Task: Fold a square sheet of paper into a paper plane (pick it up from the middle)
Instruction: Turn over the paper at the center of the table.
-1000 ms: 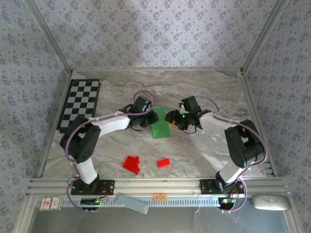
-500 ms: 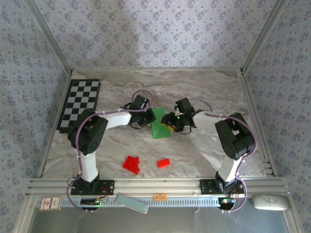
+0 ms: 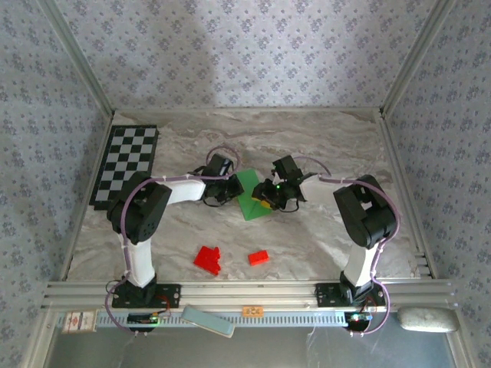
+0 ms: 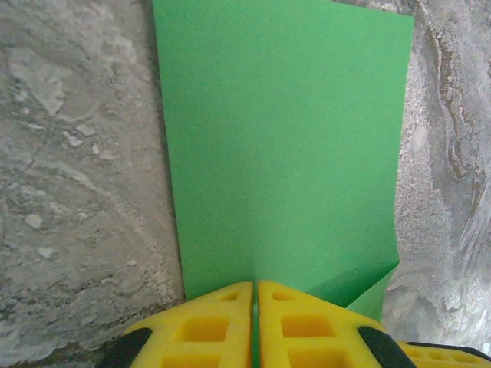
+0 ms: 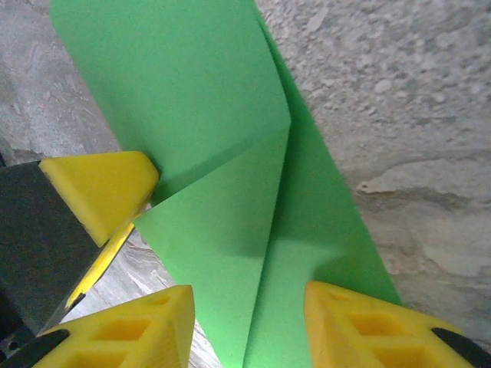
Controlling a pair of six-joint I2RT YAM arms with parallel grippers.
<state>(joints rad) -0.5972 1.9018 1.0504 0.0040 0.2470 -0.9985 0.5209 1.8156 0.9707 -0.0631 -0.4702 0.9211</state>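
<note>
The green sheet of paper (image 3: 249, 201) lies at the table's middle, creased, with a diagonal flap folded over it (image 5: 222, 222). My left gripper (image 3: 232, 188) is shut on the sheet's left edge. A sliver of green shows between its yellow pads (image 4: 255, 314), and the sheet (image 4: 284, 146) stretches away flat ahead of them. My right gripper (image 3: 265, 198) is open at the sheet's right side, and its fingertips (image 5: 249, 322) straddle the folded flap with a gap on each side. The left gripper's yellow finger (image 5: 100, 190) shows at the flap's corner.
Two small red blocks (image 3: 207, 259) (image 3: 258, 257) lie nearer the arm bases. A black-and-white checkered board (image 3: 126, 163) sits at the far left. Metal rails edge the marble table (image 3: 337, 146), with wallpapered walls behind them.
My right gripper has slid left onto the paper and its jaws have narrowed. My left gripper has shifted slightly left and stays closed on the sheet.
</note>
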